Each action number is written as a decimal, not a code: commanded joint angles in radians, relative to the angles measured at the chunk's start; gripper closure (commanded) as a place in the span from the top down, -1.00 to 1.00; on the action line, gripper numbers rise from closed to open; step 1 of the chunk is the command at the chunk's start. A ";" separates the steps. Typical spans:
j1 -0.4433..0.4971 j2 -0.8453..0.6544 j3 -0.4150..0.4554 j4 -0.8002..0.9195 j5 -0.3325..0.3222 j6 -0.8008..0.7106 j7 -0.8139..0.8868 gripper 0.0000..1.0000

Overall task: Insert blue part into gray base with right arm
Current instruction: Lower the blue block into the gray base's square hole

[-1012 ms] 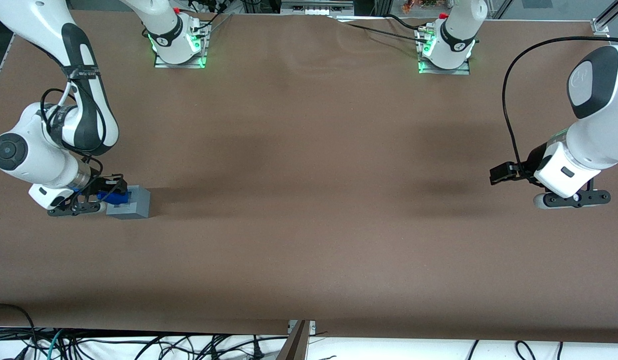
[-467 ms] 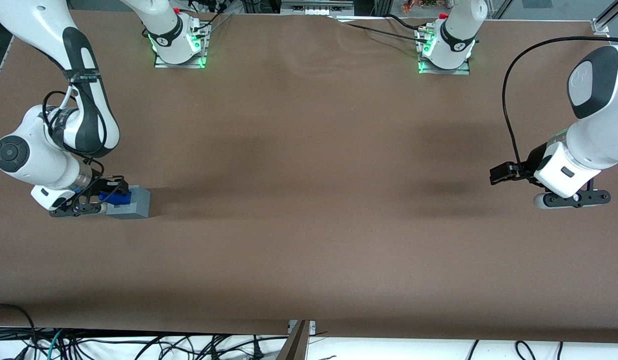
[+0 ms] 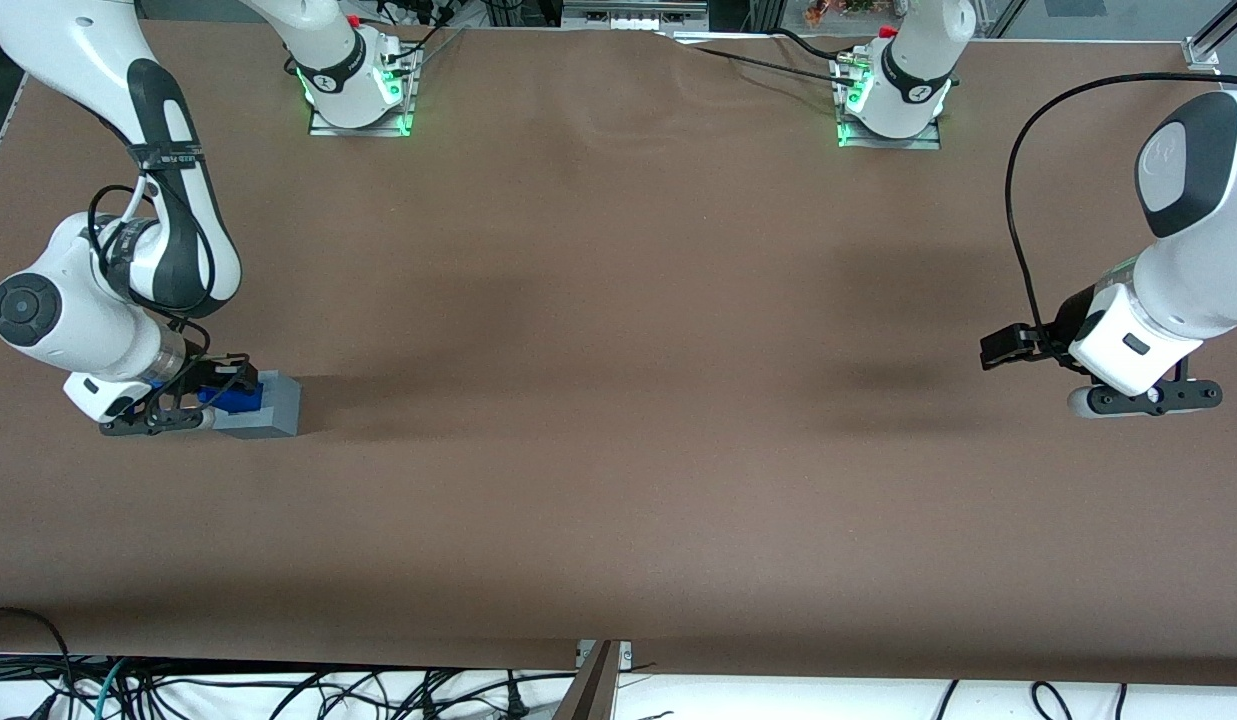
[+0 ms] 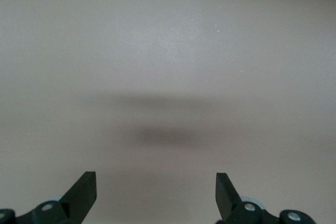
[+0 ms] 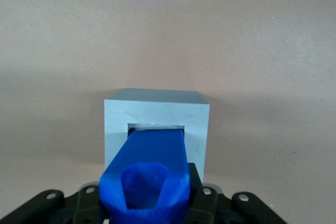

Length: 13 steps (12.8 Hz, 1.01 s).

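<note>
Near the worktop's working-arm end, my black two-finger gripper [image 3: 210, 392] clamps the lumpy bright-blue plastic part [image 5: 149, 174], its tip entering the light-gray plastic cube base [image 5: 157, 116].

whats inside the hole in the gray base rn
The blue part held by the claw has its front end in the hole of the gray base. How deep it reaches is hidden by the base's walls.

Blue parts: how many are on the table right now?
1. The blue part is held in the right arm's gripper at the working arm's end of the table, its tip entering the square hole of the gray base. No others visible.
</note>
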 commanded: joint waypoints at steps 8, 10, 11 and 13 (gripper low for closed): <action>-0.010 0.037 0.004 0.001 0.056 0.029 -0.025 -0.20; -0.012 0.038 0.004 0.001 0.056 0.029 -0.025 -0.10; -0.012 0.037 0.004 0.003 0.056 0.029 -0.025 0.12; -0.012 0.040 0.004 0.006 0.061 0.029 -0.024 0.80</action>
